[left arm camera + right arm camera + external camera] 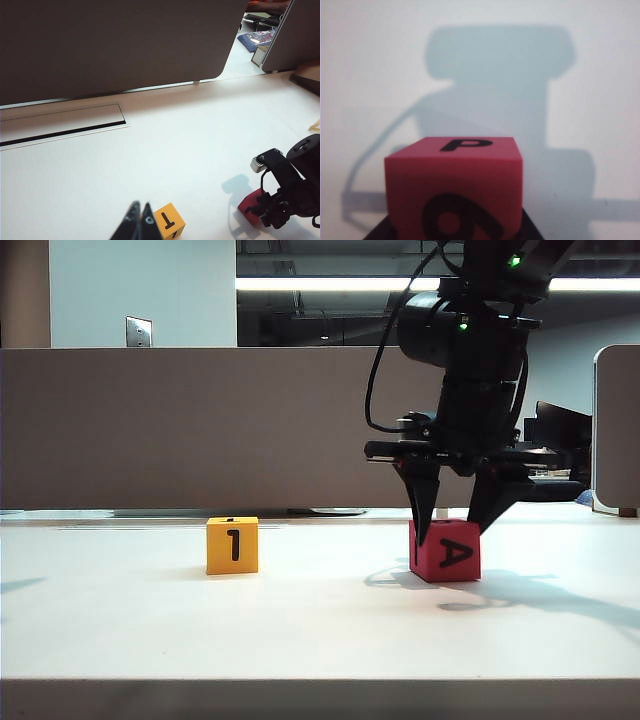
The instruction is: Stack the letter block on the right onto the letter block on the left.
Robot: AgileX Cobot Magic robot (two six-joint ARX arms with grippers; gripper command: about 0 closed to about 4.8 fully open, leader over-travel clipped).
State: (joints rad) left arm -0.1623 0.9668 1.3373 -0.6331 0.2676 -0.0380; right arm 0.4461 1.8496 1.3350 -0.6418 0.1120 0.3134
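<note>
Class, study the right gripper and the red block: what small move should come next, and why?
Probably lift: the right gripper straddles the red block, which sits on the table, apart from the yellow block. The left gripper waits shut high above the table.

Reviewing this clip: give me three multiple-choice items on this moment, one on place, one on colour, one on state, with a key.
1. Where is the right gripper?
A. around the red block
B. above the yellow block
C. off the table

2. What colour is the block marked 1?
A. red
B. yellow
C. blue

3. Where does the red block stand?
A. lifted
B. on the table
C. stacked on the yellow one

Key: A, its fingers straddle the red block; B, the yellow face bears a 1; B, the block meets its shadow on the table. The left gripper is shut high above the table.
</note>
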